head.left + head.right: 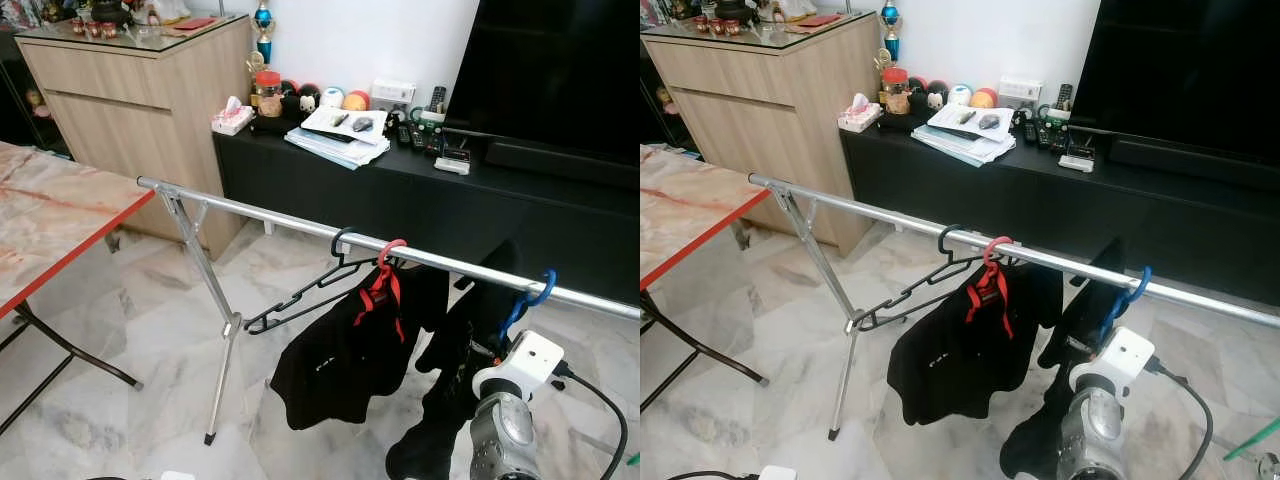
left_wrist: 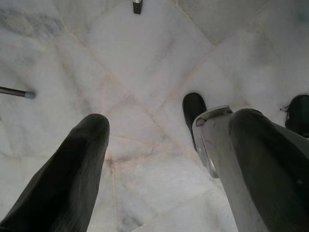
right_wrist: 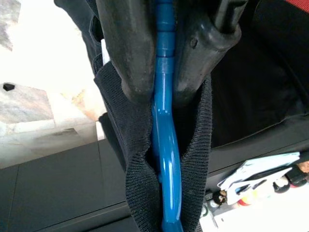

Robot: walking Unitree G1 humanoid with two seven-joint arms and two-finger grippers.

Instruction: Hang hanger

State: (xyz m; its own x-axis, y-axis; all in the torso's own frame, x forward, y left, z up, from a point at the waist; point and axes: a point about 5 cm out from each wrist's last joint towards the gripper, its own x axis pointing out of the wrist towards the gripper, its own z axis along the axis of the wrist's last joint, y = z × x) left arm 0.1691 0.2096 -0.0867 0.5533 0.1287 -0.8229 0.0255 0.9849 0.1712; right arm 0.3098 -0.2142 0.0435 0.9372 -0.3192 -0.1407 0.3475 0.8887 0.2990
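Subject: blue hanger [image 1: 527,298] carrying a black garment [image 1: 455,375]. Its hook sits over the metal rail [image 1: 260,214] of the drying rack, toward the robot's right end of the rail, with the garment hanging below.

Right gripper [image 3: 164,48]: clamped on the blue hanger's neck, one finger on each side of the plastic, just above where the neck passes through the garment's knitted collar. In the eye views the right wrist sits directly beneath the hook.

Left gripper [image 2: 159,159]: pointing down at the marble floor [image 2: 145,58], fingers apart and holding nothing; idle.

Also on the rail: a red hanger [image 1: 383,275] with a black top [image 1: 350,355], and an empty black hanger [image 1: 300,290] tilted off level, both to the left of the blue one and apart from it.

Handling assessment: the hanger looks like thin moulded plastic, stiff but liable to flex or snap under a hard twist. Smooth plastic on round metal should slide and swing freely. The garment is soft and limp, adds modest weight and drags the load downward, so the hanger will likely pendulum once freed. The neck is the sound gripping point; the collar fabric beside it could snag the fingers on release.

Whether the hook is fully seated on the rail cannot be confirmed.
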